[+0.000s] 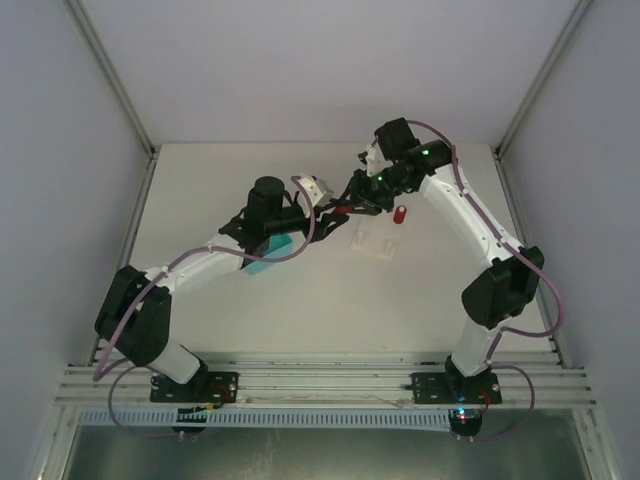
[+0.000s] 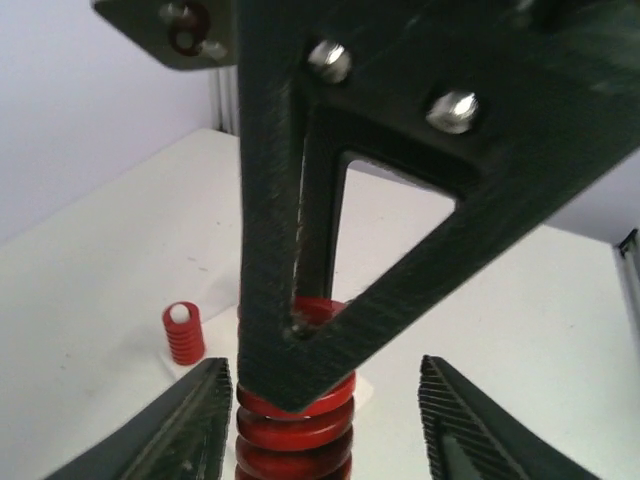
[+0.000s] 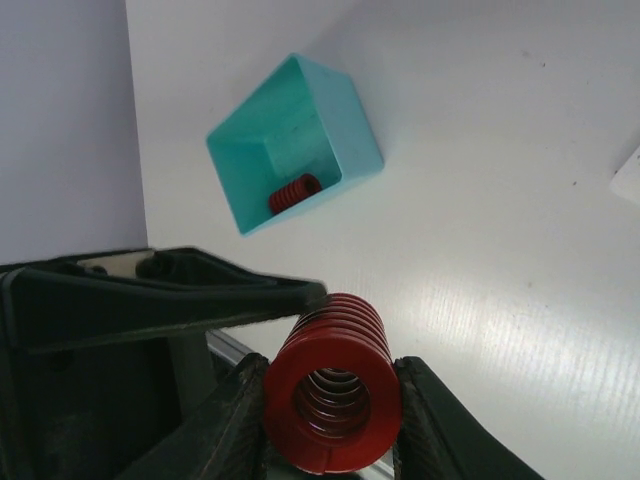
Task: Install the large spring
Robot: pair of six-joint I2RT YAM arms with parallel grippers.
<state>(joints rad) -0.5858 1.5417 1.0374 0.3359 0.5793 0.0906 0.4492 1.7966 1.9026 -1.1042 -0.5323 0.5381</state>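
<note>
While both arms reach in from the near edge: they meet around the middle of the table [image 1: 200, 320], one coming from each side.
teal bin [image 3: 350, 120]: nearest thing out there, sits on the left right by the left arm, open top, one small red spring [image 3: 295, 193] lying inside.
white base [image 1: 372, 243]: flat on the table, right of the teal bin, just near of where the grippers meet.
left gripper [image 2: 322, 400]: spread open, fingers [image 2: 190, 430] either side of the large spring [image 3: 340, 325]. One finger looks pretty much against the coils, the other is clearly apart.
large spring: red, sits between the two grippers, left of the white base and a bit farther back.
right gripper [image 3: 332, 410]: pinching the large spring, one finger on each side of the coils.
second small spring [image 2: 183, 335]: red too, standing upright over a white peg, on the white base's far right corner, not touching either gripper.
</note>
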